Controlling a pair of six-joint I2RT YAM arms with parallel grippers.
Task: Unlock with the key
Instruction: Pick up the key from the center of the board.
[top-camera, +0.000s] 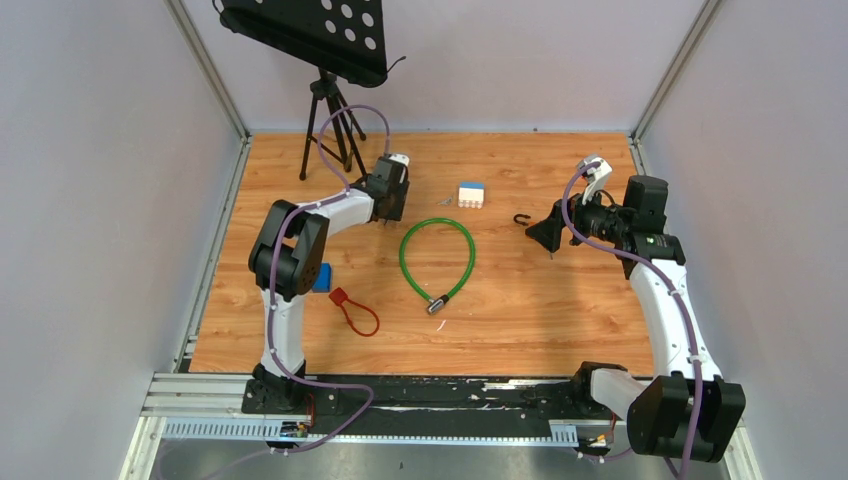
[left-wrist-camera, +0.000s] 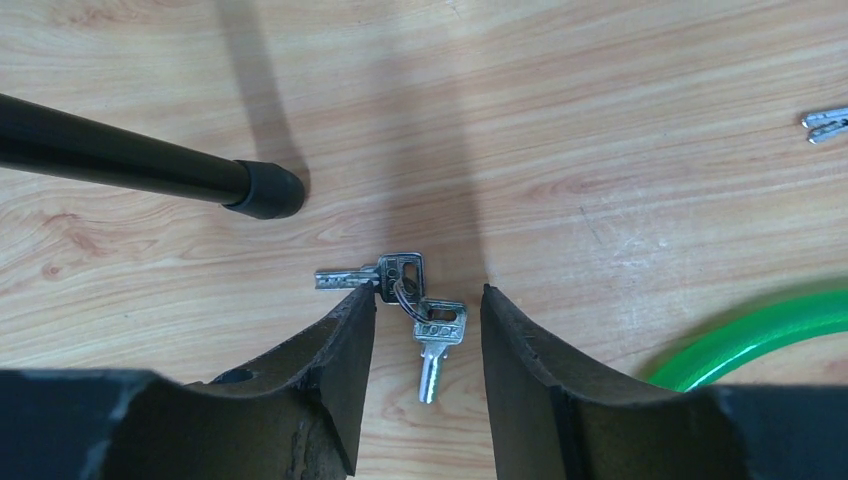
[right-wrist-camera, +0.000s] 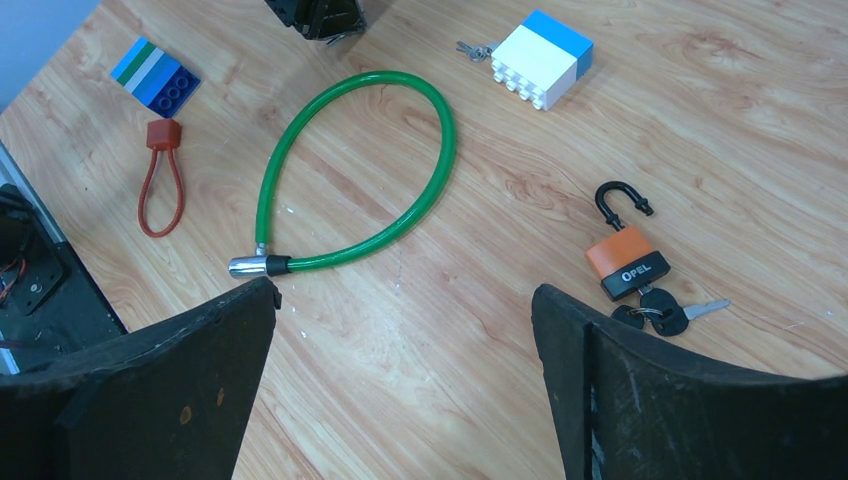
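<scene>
Two silver keys (left-wrist-camera: 440, 335) on one ring lie flat on the wooden table. My left gripper (left-wrist-camera: 428, 292) hangs just above them, open, with one key between its fingers and neither finger touching it. The second key (left-wrist-camera: 350, 277) points left past the left fingertip. The green cable lock (top-camera: 437, 262) lies looped mid-table, its metal head (right-wrist-camera: 250, 265) at the near end. My right gripper (right-wrist-camera: 405, 295) is open wide above the table at the right, holding nothing. An orange padlock (right-wrist-camera: 627, 262) with its shackle open and black-headed keys (right-wrist-camera: 660, 312) in it lies by the right finger.
A tripod leg's rubber foot (left-wrist-camera: 262, 190) stands just left of the silver keys. A white and blue block (top-camera: 471, 194) sits behind the cable, with another small key set (left-wrist-camera: 825, 124) beside it. A red loop (top-camera: 355, 312) and a blue block (top-camera: 321, 277) lie near the left arm.
</scene>
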